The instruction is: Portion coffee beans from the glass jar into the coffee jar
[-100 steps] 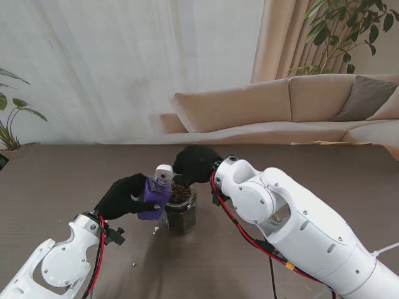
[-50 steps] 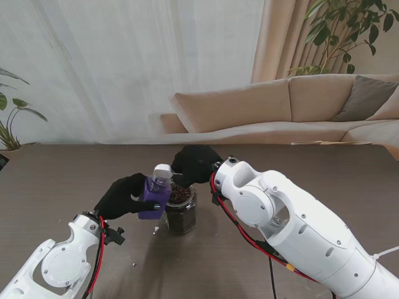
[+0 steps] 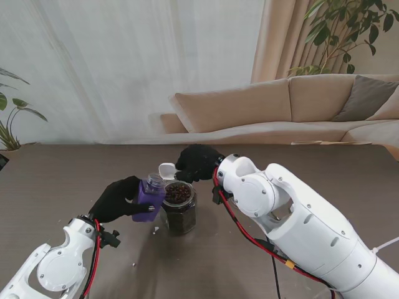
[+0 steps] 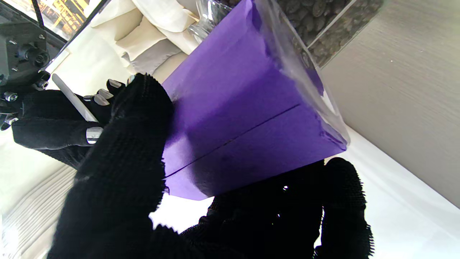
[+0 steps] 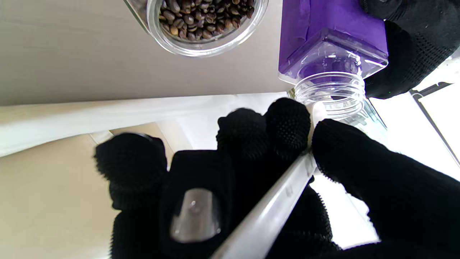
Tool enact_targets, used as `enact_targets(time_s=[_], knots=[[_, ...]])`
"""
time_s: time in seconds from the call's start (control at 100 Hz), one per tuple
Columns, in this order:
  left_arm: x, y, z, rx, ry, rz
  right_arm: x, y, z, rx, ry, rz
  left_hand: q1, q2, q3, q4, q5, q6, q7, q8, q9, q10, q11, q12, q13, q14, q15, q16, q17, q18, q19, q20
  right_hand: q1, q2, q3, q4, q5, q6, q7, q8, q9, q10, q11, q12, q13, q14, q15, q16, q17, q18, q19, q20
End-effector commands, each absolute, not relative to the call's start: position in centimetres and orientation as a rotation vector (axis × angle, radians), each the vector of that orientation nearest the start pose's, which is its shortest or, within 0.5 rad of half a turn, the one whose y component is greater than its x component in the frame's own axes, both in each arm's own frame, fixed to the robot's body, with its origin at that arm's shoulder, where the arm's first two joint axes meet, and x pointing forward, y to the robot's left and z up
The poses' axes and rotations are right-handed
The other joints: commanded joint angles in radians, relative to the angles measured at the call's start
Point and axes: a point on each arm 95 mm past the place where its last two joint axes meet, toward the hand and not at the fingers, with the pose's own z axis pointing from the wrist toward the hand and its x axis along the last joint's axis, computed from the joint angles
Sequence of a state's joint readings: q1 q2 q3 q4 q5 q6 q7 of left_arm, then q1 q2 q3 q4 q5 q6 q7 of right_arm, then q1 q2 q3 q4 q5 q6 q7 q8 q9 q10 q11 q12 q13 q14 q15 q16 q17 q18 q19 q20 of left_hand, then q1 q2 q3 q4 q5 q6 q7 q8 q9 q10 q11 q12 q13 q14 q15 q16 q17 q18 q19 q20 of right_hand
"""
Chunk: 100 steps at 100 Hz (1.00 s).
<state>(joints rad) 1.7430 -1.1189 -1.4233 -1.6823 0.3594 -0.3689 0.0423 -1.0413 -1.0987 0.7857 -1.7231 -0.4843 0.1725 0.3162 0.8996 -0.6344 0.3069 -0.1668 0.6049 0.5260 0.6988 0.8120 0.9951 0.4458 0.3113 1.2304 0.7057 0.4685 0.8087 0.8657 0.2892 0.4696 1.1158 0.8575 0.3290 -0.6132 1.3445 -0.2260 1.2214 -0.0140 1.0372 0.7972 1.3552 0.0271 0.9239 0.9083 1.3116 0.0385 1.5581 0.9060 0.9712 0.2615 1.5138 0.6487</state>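
The purple-labelled coffee jar (image 3: 148,198) is lifted off the table and tilted toward the right, with my left hand (image 3: 117,199) shut on it. Its threaded mouth (image 5: 332,94) is uncapped. The glass jar (image 3: 179,210), full of dark coffee beans (image 5: 205,16), stands on the table just right of it. My right hand (image 3: 198,163) hovers over the far side of the glass jar, shut on a white scoop (image 3: 166,169) whose bowl sits just beyond the coffee jar's mouth. The scoop's handle (image 5: 273,212) runs between my fingertips (image 5: 287,126). The left wrist view shows mostly the purple label (image 4: 244,108).
Two small white bits (image 3: 156,230) (image 3: 133,265) lie on the brown table (image 3: 62,180) near my left arm. A beige sofa (image 3: 280,112) stands beyond the table's far edge. Potted plants stand at the far left (image 3: 9,124) and far right (image 3: 349,31).
The scoop's bowl sat on the coffee jar's mouth; now it is off it. My left hand has drawn the jar slightly left and nearer to me.
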Motion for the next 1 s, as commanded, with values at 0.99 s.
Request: enact_targets(time_s=[0.99], knots=[[35.8,4.3,-29.8,-1.534,1.029,-2.171,47.7,16.2,-24.9,1.304,1.872,1.509,0.195,0.129,0.344,0.067,0.090,-0.042,0.393,0.065,0.080,-0.073,0.070,0.024,0.018,0.038,-0.007,0.012,-0.031,-0.058,0.045,0.021,0.000,-0.010,0.046,0.039,0.075,0.127,0.034,0.005,0.091,0.109,0.099,-0.001,0.005,-0.099,0.082,0.020,0.142,0.038,0.086,0.042]])
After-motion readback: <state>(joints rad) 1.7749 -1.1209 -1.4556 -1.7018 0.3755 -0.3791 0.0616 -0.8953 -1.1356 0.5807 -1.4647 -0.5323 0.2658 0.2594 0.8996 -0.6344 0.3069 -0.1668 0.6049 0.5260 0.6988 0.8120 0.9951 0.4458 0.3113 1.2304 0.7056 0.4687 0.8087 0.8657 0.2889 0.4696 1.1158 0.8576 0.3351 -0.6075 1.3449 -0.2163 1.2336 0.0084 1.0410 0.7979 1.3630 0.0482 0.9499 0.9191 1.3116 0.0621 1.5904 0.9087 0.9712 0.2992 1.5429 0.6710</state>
